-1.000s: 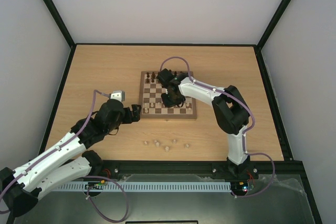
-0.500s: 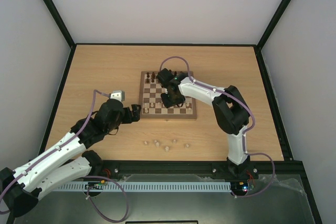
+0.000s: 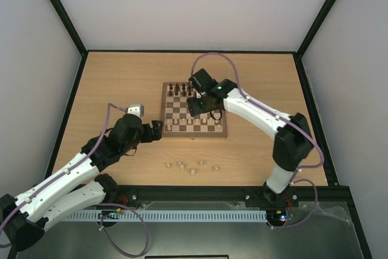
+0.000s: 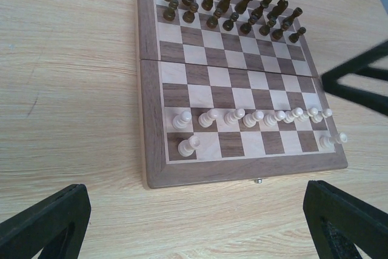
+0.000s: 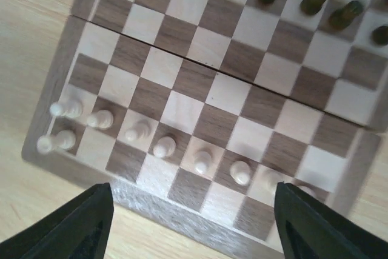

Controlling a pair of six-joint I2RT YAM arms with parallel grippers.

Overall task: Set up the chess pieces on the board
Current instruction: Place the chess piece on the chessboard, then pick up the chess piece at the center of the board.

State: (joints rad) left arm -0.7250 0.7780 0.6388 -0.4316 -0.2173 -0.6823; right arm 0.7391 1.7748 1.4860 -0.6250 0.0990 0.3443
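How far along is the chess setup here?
Done: dark pieces stand in their two rows; eight pale pawns stand in line on the board, with two pale pieces on the back row's corners. In hand: nothing; right fingers hover open over the board, left fingers open too. Left: the loose pale pieces on the table.

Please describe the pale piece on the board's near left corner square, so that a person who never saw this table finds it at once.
On the chessboard, a row of eight pale pawns runs along the side nearest the arms. Behind them the last rank holds only a right-end piece and yours, the corner piece at the left end, on a dark square behind the leftmost pawn.
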